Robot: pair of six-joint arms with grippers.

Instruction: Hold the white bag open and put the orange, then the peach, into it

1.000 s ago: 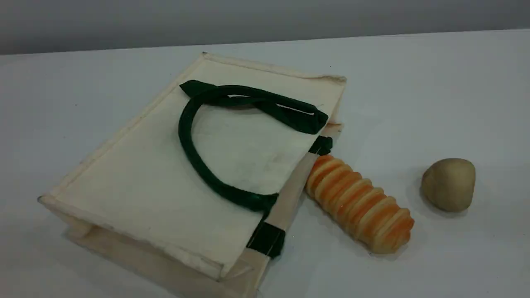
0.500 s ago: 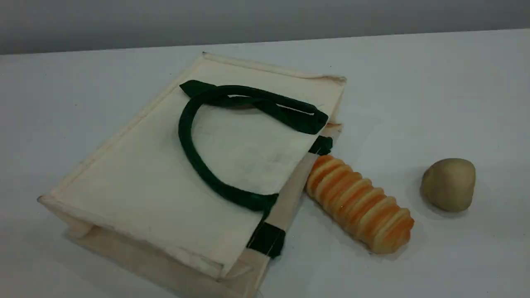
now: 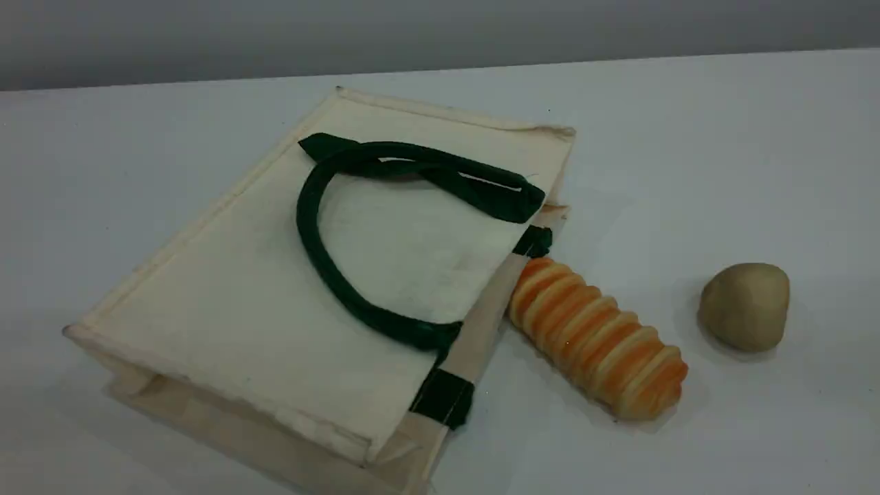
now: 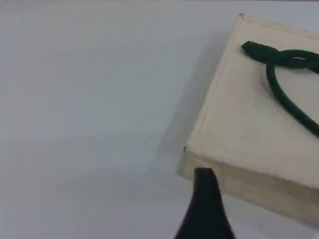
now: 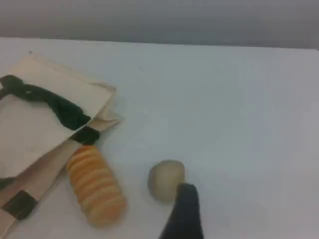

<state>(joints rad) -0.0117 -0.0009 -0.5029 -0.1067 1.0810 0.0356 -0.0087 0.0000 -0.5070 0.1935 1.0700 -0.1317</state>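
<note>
The white bag lies flat on its side on the table, its mouth towards the right, with a dark green handle looped over its top face. The left wrist view shows the bag's corner, with my left gripper's dark fingertip above the table just in front of that corner. In the right wrist view my right gripper's fingertip hovers beside a tan lump. Nothing sits at either fingertip. Neither arm appears in the scene view. The orange and the peach are out of view.
A long ridged orange-striped bread roll lies against the bag's mouth edge. The tan-olive potato-like lump rests further right. A grey wall runs behind the white table's far edge.
</note>
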